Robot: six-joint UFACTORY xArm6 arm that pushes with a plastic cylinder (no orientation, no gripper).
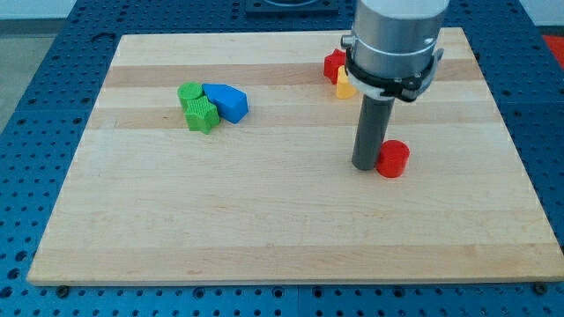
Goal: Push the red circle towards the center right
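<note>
The red circle (393, 158) is a short red cylinder on the wooden board (282, 229), right of centre. My tip (366, 166) rests on the board just to the view's left of the red circle, touching or nearly touching its side. The dark rod rises from there into the grey arm head (393, 44) at the view's top.
A second red block (333, 64) and a yellow block (345, 84) sit at the view's top, partly hidden behind the arm head. At the upper left, a green circle (189, 92), a green star-like block (202, 114) and two blue blocks (226, 100) are clustered together.
</note>
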